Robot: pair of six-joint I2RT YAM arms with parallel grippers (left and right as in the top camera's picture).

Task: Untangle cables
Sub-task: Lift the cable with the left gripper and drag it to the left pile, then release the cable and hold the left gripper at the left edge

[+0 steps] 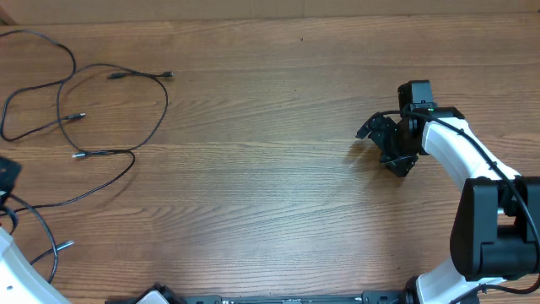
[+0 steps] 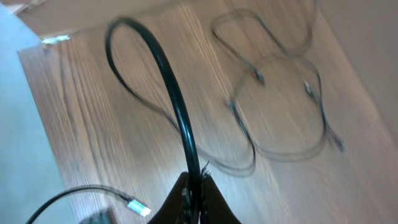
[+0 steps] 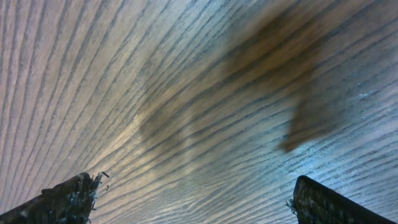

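Observation:
Several thin black cables (image 1: 110, 114) lie in loose overlapping loops at the table's far left, with small plugs at their ends. My left gripper (image 1: 7, 173) is at the left edge. In the left wrist view it (image 2: 196, 177) is shut on a black cable (image 2: 168, 74) that arches up from the jaws. A silver-tipped plug (image 2: 140, 208) lies beside the jaws and also shows in the overhead view (image 1: 66, 245). More looped cables (image 2: 280, 106) lie beyond, blurred. My right gripper (image 1: 384, 139) is open and empty over bare wood (image 3: 196, 186), far from the cables.
The wooden table (image 1: 270, 194) stretches between the two arms. Its left edge (image 2: 37, 124) runs close to my left gripper. The right arm's white links (image 1: 456, 148) reach in from the lower right.

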